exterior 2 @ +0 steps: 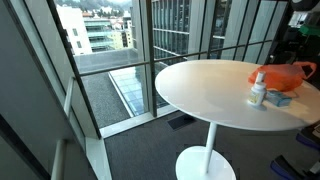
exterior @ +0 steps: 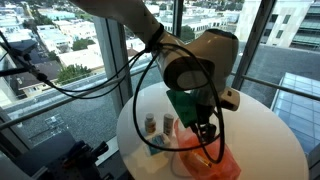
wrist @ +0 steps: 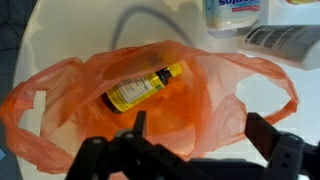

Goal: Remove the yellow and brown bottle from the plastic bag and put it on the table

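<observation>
The yellow and brown bottle (wrist: 145, 88) lies on its side inside the orange plastic bag (wrist: 205, 105), seen through the bag's opening in the wrist view. The bag lies on the round white table (exterior: 262, 140) and shows in both exterior views (exterior: 205, 162) (exterior 2: 283, 74). My gripper (wrist: 200, 125) is open and empty, hovering just above the bag with its fingers on either side of the crumpled plastic, to the lower right of the bottle in the wrist view. In an exterior view the gripper (exterior: 205, 130) hangs right over the bag.
Two small bottles (exterior: 150, 124) (exterior: 168, 124) stand on the table beside the bag. A white bottle (exterior 2: 259, 90) and a teal box (exterior 2: 281, 98) sit near the bag. White labelled containers (wrist: 235, 12) (wrist: 285, 42) lie beyond it. Glass windows surround the table (exterior 2: 200, 90).
</observation>
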